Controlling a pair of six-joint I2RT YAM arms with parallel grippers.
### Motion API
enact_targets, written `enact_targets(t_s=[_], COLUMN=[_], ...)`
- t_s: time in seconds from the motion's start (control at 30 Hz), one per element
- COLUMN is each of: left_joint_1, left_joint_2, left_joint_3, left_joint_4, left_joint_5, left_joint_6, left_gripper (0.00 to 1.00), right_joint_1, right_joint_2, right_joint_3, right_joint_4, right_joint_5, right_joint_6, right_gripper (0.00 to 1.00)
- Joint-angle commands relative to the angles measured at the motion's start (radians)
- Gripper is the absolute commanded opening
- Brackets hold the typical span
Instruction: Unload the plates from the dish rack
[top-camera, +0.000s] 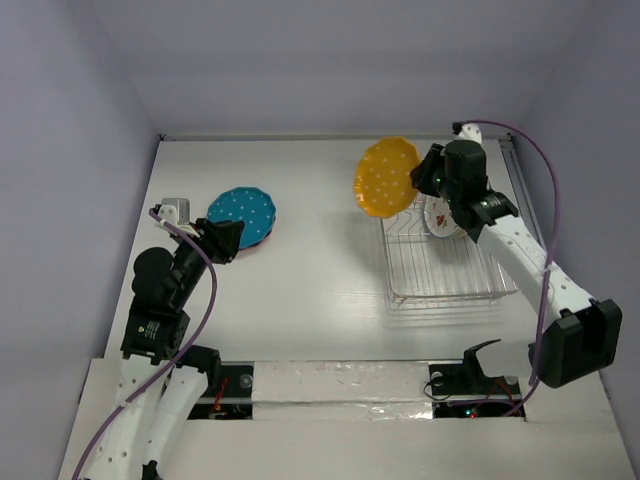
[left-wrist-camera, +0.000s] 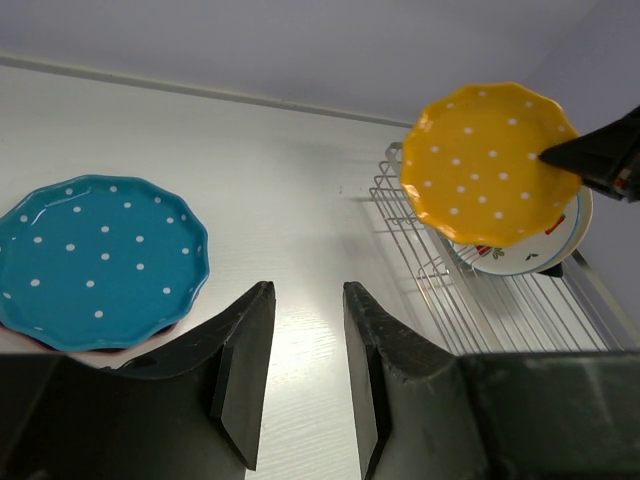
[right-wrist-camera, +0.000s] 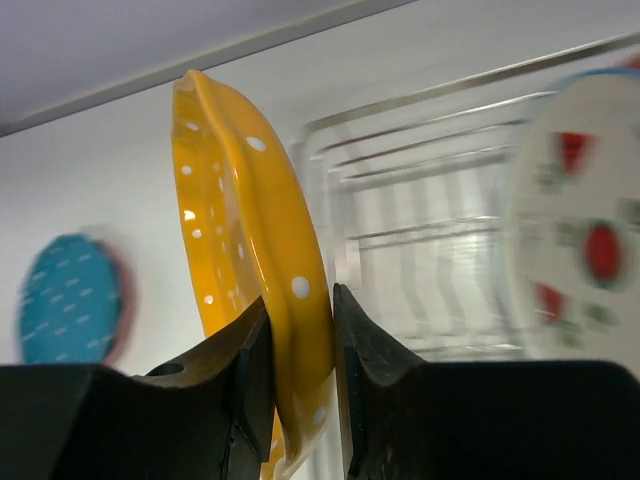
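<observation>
My right gripper pinched the orange scalloped plate by its rim, on edge above the far left corner of the dish rack (the strawberry plate stood inside). My left gripper hung spread and empty beside the teal plate.

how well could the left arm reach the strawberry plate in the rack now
Probably not: the strawberry plate stands behind the orange plate clamped in the right fingers, far from the left fingers.

The right arm reaches far forward, right gripper clamped on the orange plate; the left arm is bent, left gripper parted, empty.
</observation>
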Motion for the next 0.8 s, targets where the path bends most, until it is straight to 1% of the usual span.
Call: enact_targets(t_s=[0.0,0.1,0.2,0.23,0.27,0.33,0.37,0.4,0.5,0.63,0.77], left_joint_1=[0.007,0.007,0.007,0.007,0.007,0.007,0.007,0.007,0.007,0.007,0.007], left_joint_2=[-0.002,-0.002,-0.004,-0.004,-0.004,-0.005,-0.005,-0.005,-0.004,-0.004,-0.001], left_joint_3=[0.041,0.041,0.041,0.041,0.041,0.041,0.041,0.042,0.042,0.042,0.042], left_joint_4=[0.038,0.038,0.04,0.04,0.04,0.037,0.037,0.035,0.037,0.037,0.037], left_joint_5=[0.01,0.012,0.015,0.013,0.015,0.012,0.012,0.012,0.013,0.018,0.018], left_joint_6=[0.001,0.003,0.001,0.001,0.003,0.003,0.003,0.003,0.004,0.003,0.004], left_gripper=[0.31,0.31,0.31,0.31,0.31,0.31,0.31,0.32,0.32,0.32,0.32], right_joint_1=[0.086,0.168,0.226,0.238,0.252,0.284,0.294,0.294,0.323,0.369,0.395], right_joint_2=[0.056,0.138,0.262,0.299,0.369,0.431,0.487,0.513,0.606,0.717,0.813], right_joint_3=[0.036,0.102,0.168,0.19,0.213,0.273,0.29,0.325,0.361,0.441,0.554], right_joint_4=[0.436,0.472,0.552,0.581,0.589,0.623,0.63,0.635,0.664,0.64,0.603], right_joint_5=[-0.28,-0.28,-0.349,-0.361,-0.37,-0.378,-0.377,-0.377,-0.383,-0.375,-0.354], right_joint_6=[0.174,0.203,0.291,0.311,0.329,0.384,0.398,0.414,0.475,0.518,0.544], right_gripper=[0.0,0.0,0.0,0.0,0.0,0.0,0.0,0.0,0.0,0.0,0.0])
